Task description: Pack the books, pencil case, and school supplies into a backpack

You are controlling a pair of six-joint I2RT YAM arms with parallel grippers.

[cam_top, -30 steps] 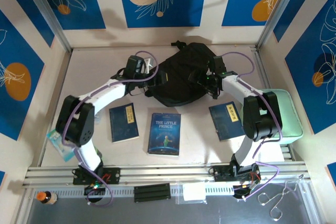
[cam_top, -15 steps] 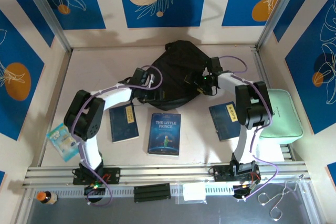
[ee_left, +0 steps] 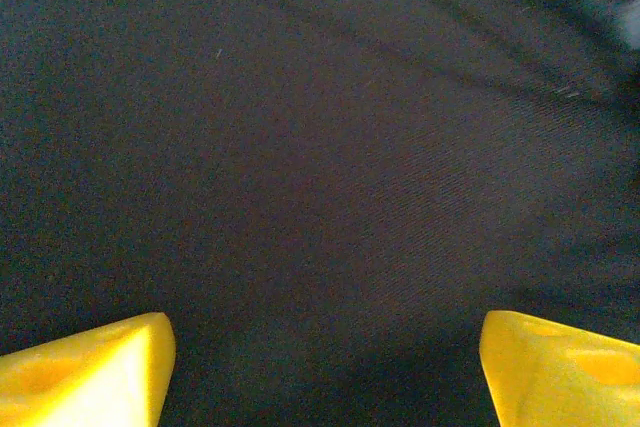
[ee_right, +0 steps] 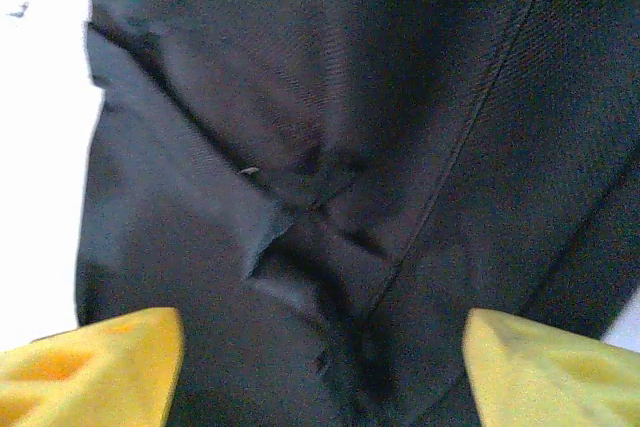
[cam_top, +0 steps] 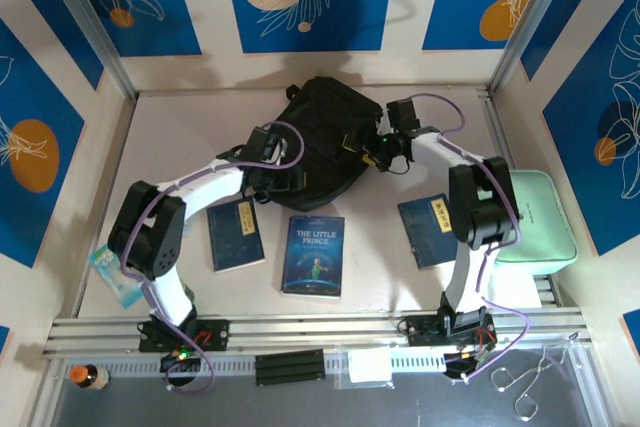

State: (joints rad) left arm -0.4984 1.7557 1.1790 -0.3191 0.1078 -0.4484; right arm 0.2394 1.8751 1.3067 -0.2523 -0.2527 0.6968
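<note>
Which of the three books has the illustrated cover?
The middle book, titled The Little Prince; the left book and right book are plain navy with yellow labels.

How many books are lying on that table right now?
3, in a row: a plain navy book on the left, The Little Prince in the middle, another navy book on the right. The backpack could hide more.
</note>
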